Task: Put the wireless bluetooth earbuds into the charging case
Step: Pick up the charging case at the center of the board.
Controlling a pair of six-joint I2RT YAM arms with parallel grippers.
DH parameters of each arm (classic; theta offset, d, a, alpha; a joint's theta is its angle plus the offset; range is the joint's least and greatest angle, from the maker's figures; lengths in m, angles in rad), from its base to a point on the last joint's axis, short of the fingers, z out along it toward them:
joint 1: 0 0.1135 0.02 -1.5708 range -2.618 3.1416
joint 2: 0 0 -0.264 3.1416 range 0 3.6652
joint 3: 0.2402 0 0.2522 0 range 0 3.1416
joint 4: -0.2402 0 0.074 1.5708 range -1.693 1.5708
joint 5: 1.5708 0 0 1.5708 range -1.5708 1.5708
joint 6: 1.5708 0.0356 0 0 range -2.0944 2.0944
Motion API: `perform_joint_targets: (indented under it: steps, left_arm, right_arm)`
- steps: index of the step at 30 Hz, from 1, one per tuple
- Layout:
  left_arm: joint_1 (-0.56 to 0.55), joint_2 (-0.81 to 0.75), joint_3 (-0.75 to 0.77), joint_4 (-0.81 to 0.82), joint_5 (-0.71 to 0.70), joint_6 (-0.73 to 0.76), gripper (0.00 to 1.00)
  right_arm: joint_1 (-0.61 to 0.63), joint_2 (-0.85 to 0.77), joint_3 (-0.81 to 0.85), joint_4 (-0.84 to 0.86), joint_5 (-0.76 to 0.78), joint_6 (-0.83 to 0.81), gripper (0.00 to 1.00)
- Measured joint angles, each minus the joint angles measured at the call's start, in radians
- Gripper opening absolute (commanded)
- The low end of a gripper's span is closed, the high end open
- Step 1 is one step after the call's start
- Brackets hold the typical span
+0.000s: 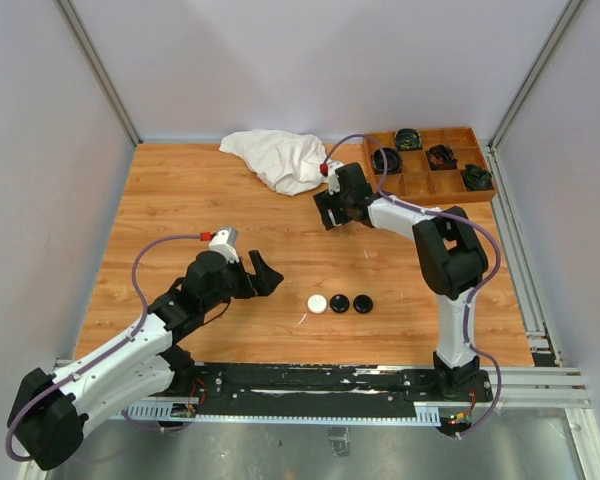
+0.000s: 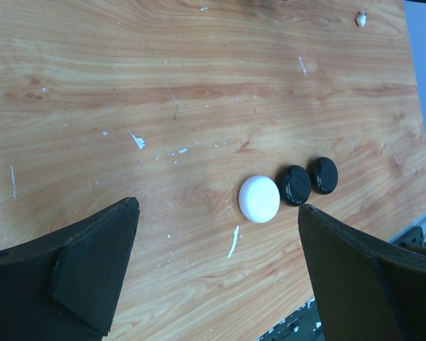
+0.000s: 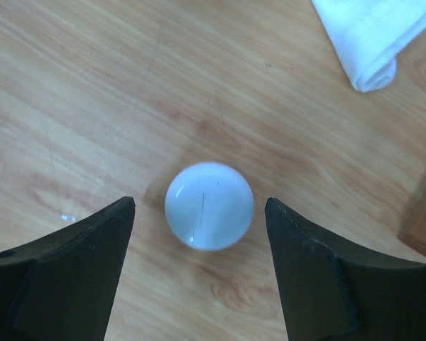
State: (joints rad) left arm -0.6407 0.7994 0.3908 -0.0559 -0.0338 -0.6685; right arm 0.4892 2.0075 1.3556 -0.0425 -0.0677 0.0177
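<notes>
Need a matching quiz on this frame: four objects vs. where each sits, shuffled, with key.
Things:
1 white cloth
2 wooden tray
3 white case
4 pale round case

Places:
A far right corner
B left end of the row, beside the black cases
C between the open fingers of the right gripper, untouched
D far edge, left of the tray

Pairs: 1-D, 2-A, 3-B, 4-C
</notes>
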Motion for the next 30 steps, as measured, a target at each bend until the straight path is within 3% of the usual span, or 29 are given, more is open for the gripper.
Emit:
perform_joint_targets:
  steps: [6, 13, 30]
  left_arm:
    - [0.000, -0.017, -0.010, -0.001, 0.002, 0.008, 0.99]
    - [0.000, -0.017, -0.025, 0.000, 0.005, 0.008, 0.99]
    - [0.005, 0.019, -0.045, 0.101, 0.046, 0.011, 0.96]
  right_arm:
    - [0.000, 0.095, 0.080, -0.009, 0.000, 0.008, 0.61]
    - [0.000, 0.096, 0.077, -0.002, -0.001, 0.017, 0.40]
    - [0.001, -0.227, -0.249, -0.014, -0.102, 0.005, 0.37]
